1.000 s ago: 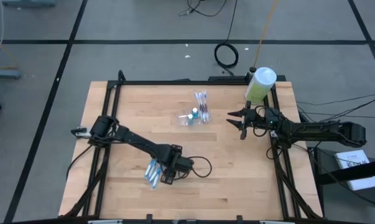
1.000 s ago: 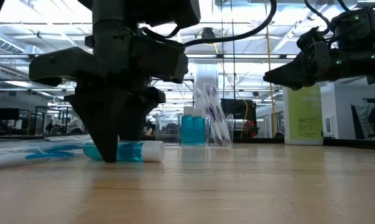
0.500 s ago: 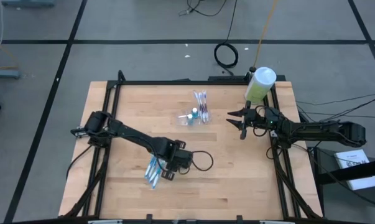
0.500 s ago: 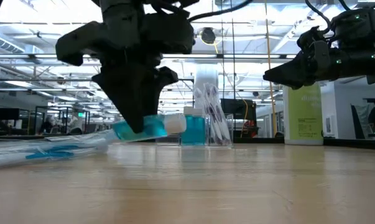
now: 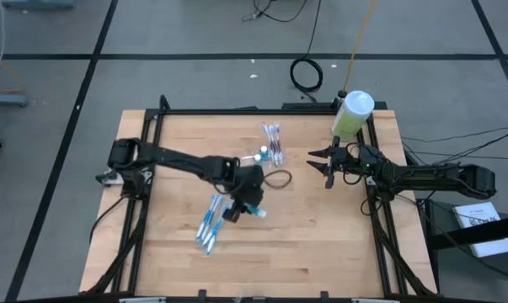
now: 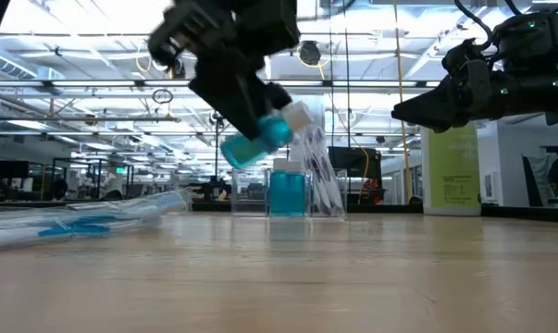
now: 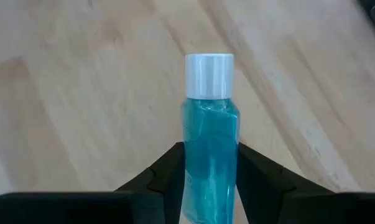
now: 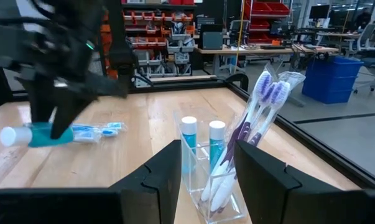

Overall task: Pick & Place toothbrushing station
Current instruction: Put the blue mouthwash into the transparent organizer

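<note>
Where shelving backs it, the wooden tabletop (image 5: 312,227) lies bare.

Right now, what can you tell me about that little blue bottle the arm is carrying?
The small bottle is see-through plastic filled with teal-blue liquid, closed by a white cap. The left tool is shut on its body, one dark finger pressing each side. It hangs tilted in the air above the wooden table, touching nothing else, cap end raised in the low view, partway between the packaged toothbrushes and the clear tray.
</note>
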You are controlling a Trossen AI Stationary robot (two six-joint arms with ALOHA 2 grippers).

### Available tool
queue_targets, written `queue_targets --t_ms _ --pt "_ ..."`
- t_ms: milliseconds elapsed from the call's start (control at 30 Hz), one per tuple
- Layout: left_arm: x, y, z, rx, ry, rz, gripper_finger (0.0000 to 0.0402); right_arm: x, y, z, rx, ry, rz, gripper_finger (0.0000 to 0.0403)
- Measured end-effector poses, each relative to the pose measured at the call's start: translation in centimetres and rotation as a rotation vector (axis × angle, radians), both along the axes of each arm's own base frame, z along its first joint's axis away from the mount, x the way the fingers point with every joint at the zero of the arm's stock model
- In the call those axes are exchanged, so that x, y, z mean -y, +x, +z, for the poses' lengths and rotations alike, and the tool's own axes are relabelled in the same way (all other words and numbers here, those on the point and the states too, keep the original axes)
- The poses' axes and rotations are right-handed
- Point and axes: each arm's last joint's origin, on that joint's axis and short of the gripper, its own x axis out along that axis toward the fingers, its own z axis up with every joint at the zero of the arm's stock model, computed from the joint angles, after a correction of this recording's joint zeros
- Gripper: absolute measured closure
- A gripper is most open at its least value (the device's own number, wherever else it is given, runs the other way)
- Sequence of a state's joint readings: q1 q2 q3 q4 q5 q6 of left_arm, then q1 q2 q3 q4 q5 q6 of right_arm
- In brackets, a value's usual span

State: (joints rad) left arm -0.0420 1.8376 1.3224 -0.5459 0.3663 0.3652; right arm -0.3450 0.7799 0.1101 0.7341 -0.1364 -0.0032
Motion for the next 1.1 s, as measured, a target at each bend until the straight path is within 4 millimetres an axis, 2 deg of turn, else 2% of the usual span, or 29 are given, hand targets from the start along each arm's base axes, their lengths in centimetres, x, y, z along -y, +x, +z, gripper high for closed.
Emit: queue_targets --t_ms 233,333,467,600,833,933,1100 --pt "-4.9 0.1 -2.4 0.241 -0.173 -0.024 0.0271 -0.2 0.0 0.2 0.031 0.031 0.057 0.0261" --pt "-6.9 0.3 -2.3 0.380 -0.195 -0.015 0.0271 -0.5 0.1 0.6 0.073 0.050 0.120 0.0261" --pt "-8.9 0.8 -1.2 0.581 -0.220 0.015 0.0271 -1.3 0.5 1.1 0.130 0.023 0.178 0.0261" --pt "-9.8 1.2 -0.4 0.699 -0.207 0.026 0.0271 -1.8 1.0 1.0 0.145 0.019 0.178 0.0261" --pt "-10.2 1.5 1.3 0.853 -0.222 0.033 0.0271 -2.2 2.2 -0.8 0.038 0.020 0.122 0.0255" --pt "-10.1 1.6 1.5 0.876 -0.229 0.032 0.0271 -2.4 3.1 -0.8 0.048 0.025 0.144 0.0231" --pt "-10.0 1.6 1.7 0.879 -0.241 0.038 0.0271 -2.5 5.6 -0.1 0.067 0.054 0.171 0.0167"
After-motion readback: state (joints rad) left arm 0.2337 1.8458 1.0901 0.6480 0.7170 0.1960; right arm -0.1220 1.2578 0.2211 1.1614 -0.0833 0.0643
